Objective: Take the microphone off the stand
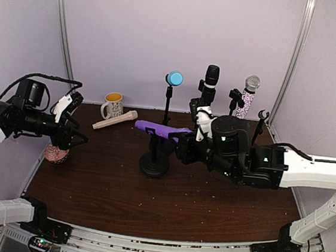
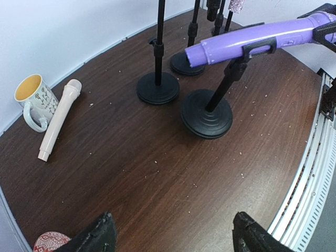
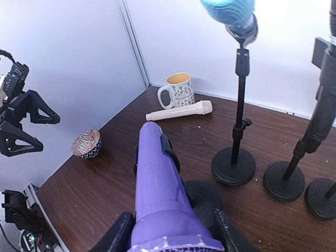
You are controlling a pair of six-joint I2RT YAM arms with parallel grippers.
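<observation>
Here, the purple microphone (image 1: 161, 129) lies level in the clip of its stand (image 1: 154, 164) near the middle of the worktop (image 1: 207, 208). Its narrow end points left, and its wider end is clamped between the right fingers (image 3: 119, 235), which are partly closed around it. The left fingers (image 2: 100, 237) are spread wide with nothing between them, hanging by the left edge of the worktop well above a small patterned bowl (image 1: 57, 154), well apart from the stand.
</observation>
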